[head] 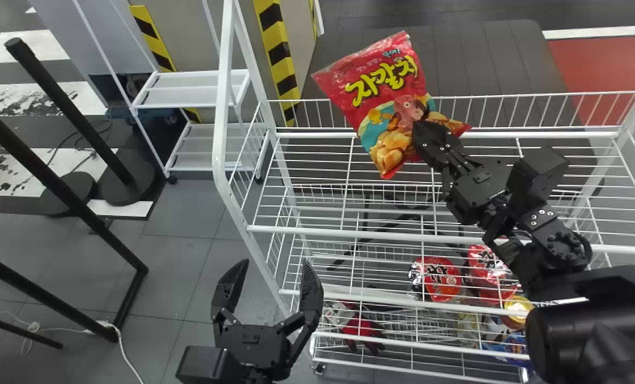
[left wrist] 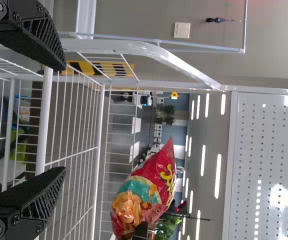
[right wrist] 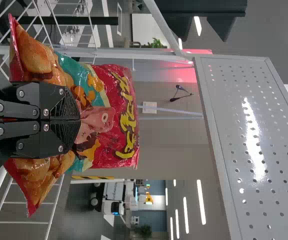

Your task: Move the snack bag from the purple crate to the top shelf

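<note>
Grey tiled floor [head: 189,256] lies beside a yellow-and-black striped post [head: 279,53].

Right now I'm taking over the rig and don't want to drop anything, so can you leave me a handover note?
Right gripper: shut on the lower part of the snack bag.
Left gripper: open and empty, by the left end of the white wire rack.
Bag: held at the top shelf, toward its back rail; I can't tell if it touches the wires.
Done: bag gripped and up at shelf level.
Left: set it down, release, back the arm off.
</note>
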Motion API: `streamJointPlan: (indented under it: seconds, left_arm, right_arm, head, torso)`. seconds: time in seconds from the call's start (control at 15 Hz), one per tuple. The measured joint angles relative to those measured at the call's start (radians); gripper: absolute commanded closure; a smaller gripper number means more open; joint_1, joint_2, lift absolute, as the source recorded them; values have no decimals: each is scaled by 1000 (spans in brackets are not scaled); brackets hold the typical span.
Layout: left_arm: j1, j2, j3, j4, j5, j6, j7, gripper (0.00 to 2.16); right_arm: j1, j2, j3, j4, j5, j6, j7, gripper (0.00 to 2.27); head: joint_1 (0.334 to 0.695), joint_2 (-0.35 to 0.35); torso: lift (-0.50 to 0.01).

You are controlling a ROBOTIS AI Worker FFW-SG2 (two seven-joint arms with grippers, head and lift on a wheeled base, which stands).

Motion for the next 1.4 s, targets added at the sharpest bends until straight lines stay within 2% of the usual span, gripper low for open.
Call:
streamJointPlan:
  seconds: [0.27, 0.67, 0.73, 0.8, 0.93, 1.0, 1.27, 1.4]
  left_arm:
    - [0, -1, 5, 20, 7, -36, -9, 103]
    - [-1, -1, 13, 50, 14, -95, -23, 103]
    - [-1, -1, 16, 55, 19, -103, -25, 103]
    - [-1, -1, 18, 60, 22, -116, -25, 103]
    - [-1, -1, 20, 71, 24, -140, -25, 103]
    - [-1, -1, 20, 73, 25, -145, -25, 103]
    - [-5, -5, 20, 81, 27, -148, -28, 103]
    - [-10, -7, 20, 89, 27, -148, -28, 103]
  right_arm:
    - [-33, 0, 10, 92, 10, -71, -22, 1548]
    - [-122, 0, 17, 248, 62, -73, -87, 1548]
    - [-134, 0, 17, 270, 71, -75, -96, 1504]
    - [-143, 0, 18, 285, 76, -78, -100, 1359]
    - [-158, 0, 23, 313, 84, -86, -119, 1332]
    - [-163, 0, 25, 319, 87, -87, -121, 1177]
    - [-174, 0, 32, 343, 96, -81, -123, 1123]
    - [-176, 0, 37, 354, 97, -72, -125, 934]
  head:
    - [695, 206]
    - [695, 197]
    - [695, 197]
    - [695, 198]
    - [695, 200]
    - [695, 201]
    - [695, 203]
    - [695, 205]
  torso:
    - [0]
    - [0]
    - [0]
    - [0]
    - [0]
    - [0]
    - [0]
    - [0]
